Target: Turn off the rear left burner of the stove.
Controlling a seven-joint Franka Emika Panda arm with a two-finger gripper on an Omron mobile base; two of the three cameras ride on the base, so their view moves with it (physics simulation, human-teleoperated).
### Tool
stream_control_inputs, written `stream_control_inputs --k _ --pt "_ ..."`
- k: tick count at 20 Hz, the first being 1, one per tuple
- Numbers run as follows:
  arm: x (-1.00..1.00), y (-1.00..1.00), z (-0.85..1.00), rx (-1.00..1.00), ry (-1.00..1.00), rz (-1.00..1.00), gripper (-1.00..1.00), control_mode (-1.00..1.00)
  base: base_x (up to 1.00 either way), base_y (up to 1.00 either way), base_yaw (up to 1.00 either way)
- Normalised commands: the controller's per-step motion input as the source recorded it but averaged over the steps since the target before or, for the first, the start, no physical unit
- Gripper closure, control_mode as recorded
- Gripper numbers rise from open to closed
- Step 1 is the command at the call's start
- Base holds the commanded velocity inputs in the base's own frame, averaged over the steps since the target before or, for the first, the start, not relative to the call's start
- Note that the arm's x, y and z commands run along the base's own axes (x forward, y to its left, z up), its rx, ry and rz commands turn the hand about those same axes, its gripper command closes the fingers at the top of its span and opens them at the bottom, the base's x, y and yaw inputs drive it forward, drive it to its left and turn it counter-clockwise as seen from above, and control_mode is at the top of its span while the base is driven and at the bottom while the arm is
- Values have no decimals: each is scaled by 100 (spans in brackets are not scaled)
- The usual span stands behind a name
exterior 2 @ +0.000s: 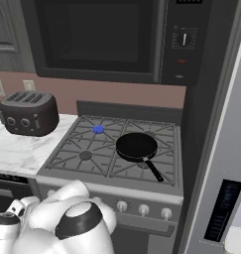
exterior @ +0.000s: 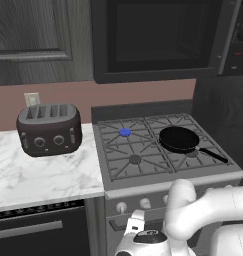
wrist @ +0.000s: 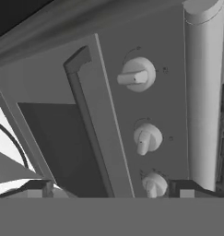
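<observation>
The rear left burner (exterior: 124, 132) (exterior 2: 98, 129) has a bright blue cap among the grey grate bars of the stove (exterior: 168, 183) (exterior 2: 112, 186). Small white knobs (exterior: 121, 206) (exterior 2: 144, 209) line the stove's front panel. My gripper (wrist: 113, 191) is low in front of that panel, open, with nothing between its fingertips (wrist: 39, 189). In the hand view the panel appears rolled sideways, with three knobs in a column: one at the top (wrist: 137, 75), one in the middle (wrist: 146, 138) and one (wrist: 154, 185) close to my right fingertip. None is touched.
A black frying pan (exterior: 179, 139) (exterior 2: 137, 145) sits on the right burners, handle toward the front. A dark toaster (exterior: 49, 129) (exterior 2: 29, 114) stands on the marble counter (exterior: 43, 175) to the left. The oven door handle (wrist: 85, 115) runs beside the knobs. A microwave (exterior: 158, 35) hangs above.
</observation>
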Motion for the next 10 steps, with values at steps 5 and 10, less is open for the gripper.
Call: stream_control_inputs --k 5,10 --pt "20 -24 4 2 0 -3 -100 -100 0 0 0" --pt "27 -26 8 3 0 -3 -100 -100 0 0 0"
